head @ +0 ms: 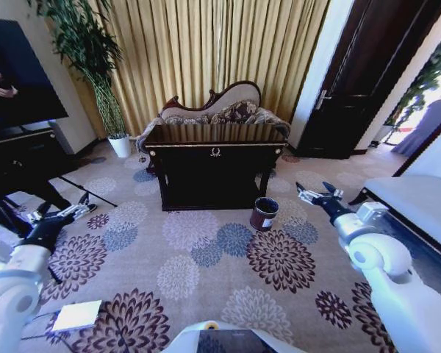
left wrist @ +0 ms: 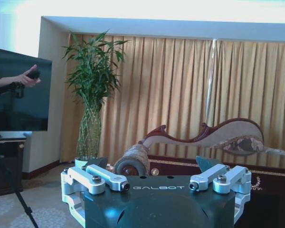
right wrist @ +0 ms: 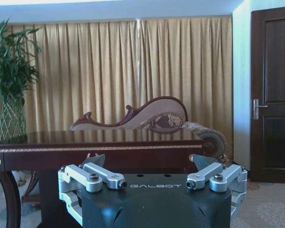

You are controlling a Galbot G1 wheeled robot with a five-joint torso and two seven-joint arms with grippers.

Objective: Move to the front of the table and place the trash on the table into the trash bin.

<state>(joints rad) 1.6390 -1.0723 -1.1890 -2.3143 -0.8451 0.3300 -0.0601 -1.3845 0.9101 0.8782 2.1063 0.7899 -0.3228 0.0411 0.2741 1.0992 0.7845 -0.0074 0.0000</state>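
left tool (head: 82, 205) open, right tool (head: 317, 194) open, empty

Gold curtains (head: 206, 51) hang across the back wall — a carved chaise (head: 220, 109) sits before them. A potted bamboo plant (head: 95, 66) stands beside a dark television (head: 18, 70); a dark wooden door (head: 367, 73) stands opposite — floral carpet (head: 206, 257) below.

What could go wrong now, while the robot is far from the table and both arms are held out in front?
1. The trash bin stands on the carpet off the table's front right corner; driving closer could tip it.
2. The left gripper is beside a black tripod leg, which may snag.
3. From this distance no trash can be made out on the tabletop, so targets may be misjudged.
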